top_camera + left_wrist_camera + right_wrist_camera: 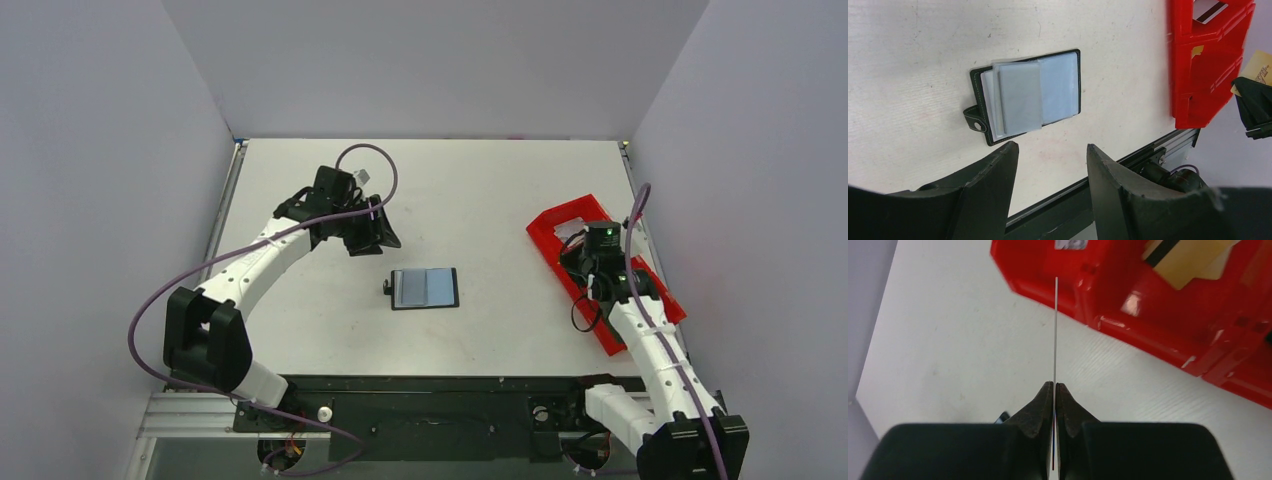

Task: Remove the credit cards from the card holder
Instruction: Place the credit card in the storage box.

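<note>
Two arms are bolted at the near edge of the white table (300, 330). On the right side, about midway between the near and far edges, the right gripper (1055, 386) hangs over the red compartment tray (553, 228). Its jaws are pressed together on a thin card (1055, 325), which is seen edge-on and stands straight out past the fingertips. In the wrist view the card's far end lines up with the tray's wall. Whether it hangs over a compartment or over the table beside the tray cannot be told. Inside the tray a tan card with a black stripe (1193, 257) lies in one compartment.

Around the middle of the table the card holder (425, 288) lies opened flat, apart from both grippers and well apart from the tray. Its black cover frames blue-grey clear sleeves (1020, 97), with one leaf lying skewed over the others. Its small closing tab (973, 119), which carries a snap, sticks out from the edge on the left arm's side. Whether any cards sit in the sleeves cannot be told.

Just beyond the holder, toward the far left, the left gripper (374, 236) hangs above the table with its jaws spread wide, holding nothing and touching nothing.
</note>
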{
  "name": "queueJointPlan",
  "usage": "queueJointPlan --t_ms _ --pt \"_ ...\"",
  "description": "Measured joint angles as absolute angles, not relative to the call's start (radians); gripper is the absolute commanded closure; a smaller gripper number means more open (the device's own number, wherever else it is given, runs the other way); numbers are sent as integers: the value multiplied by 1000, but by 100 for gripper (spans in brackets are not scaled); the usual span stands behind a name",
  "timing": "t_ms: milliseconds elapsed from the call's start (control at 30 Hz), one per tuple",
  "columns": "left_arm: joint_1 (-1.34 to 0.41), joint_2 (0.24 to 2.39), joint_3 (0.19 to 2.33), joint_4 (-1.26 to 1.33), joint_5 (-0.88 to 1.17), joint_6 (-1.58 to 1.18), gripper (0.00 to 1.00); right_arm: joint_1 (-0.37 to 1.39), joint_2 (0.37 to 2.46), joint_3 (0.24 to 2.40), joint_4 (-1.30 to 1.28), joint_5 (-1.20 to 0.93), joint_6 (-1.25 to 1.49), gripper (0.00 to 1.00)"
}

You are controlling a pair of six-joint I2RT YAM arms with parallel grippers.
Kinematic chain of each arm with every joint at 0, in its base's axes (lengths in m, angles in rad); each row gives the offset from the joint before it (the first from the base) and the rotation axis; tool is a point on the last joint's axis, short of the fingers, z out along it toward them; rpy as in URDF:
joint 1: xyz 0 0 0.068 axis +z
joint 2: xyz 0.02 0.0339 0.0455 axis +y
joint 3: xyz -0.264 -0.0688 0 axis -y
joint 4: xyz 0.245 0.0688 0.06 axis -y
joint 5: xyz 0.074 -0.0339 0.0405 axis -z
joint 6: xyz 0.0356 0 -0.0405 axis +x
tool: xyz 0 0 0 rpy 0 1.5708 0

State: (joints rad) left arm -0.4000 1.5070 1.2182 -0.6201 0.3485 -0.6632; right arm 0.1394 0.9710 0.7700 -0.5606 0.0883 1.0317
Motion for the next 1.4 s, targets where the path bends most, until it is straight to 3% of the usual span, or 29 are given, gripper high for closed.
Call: queueJointPlan --t_ms 300,967,1400 --pt "-411 1544 1244 -628 363 -638 50 -70 1031 767 -587 171 1027 100" --pt "-413 1600 1275 -640 384 -607 50 -171 1332 752 -365 141 1007 100" --pt "-413 1602 1275 -641 401 -597 50 -178 1386 703 -241 124 1048 75"
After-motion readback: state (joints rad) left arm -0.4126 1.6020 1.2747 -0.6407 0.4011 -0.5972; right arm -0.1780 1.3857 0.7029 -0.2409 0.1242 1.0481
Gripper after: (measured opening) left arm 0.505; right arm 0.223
